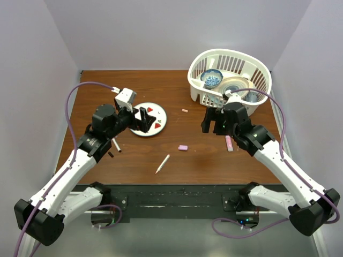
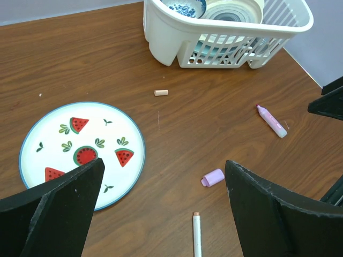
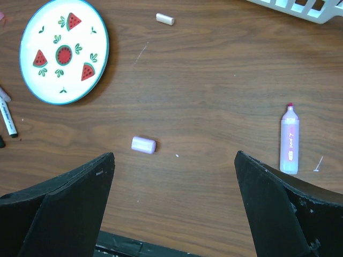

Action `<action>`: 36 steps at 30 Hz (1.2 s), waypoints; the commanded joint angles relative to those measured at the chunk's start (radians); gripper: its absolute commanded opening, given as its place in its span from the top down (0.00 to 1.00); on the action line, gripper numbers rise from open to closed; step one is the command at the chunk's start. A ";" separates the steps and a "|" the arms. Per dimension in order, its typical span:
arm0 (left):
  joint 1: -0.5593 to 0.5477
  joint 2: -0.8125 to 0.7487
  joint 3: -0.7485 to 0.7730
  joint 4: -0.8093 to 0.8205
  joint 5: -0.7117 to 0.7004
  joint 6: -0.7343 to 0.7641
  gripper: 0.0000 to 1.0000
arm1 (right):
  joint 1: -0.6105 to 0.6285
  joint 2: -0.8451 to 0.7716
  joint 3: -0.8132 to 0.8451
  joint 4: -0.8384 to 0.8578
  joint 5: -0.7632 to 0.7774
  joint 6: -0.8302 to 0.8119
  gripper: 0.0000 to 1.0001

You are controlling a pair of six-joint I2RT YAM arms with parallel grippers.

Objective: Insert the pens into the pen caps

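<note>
Left fingers (image 2: 59, 209) and right fingers (image 3: 284, 209) hang spread wide, empty, over the brown wooden desk (image 1: 214, 155). A thick pale pink marker pen (image 3: 289, 140) lies beside the right arm; a short lilac plastic cap (image 3: 143, 144) sits between it and a slim white pen (image 1: 163, 163).

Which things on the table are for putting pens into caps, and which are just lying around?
For the job:
- white pen
- pink pen
- thin pen beside the left arm
- lilac cap
- tan cap

Just lying about:
- watermelon plate
- white basket
- blue-patterned bowl inside the basket
</note>
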 commanded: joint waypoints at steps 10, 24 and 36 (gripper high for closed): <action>0.004 -0.009 0.023 0.037 -0.033 -0.022 0.00 | -0.044 0.136 0.052 -0.056 0.457 -0.128 0.07; 0.004 -0.003 0.027 0.037 -0.036 -0.039 0.00 | -0.325 0.437 -0.067 -0.033 0.087 -0.150 0.40; 0.004 -0.009 0.027 0.037 -0.031 -0.036 0.00 | -0.382 0.544 -0.112 0.031 0.023 -0.170 0.44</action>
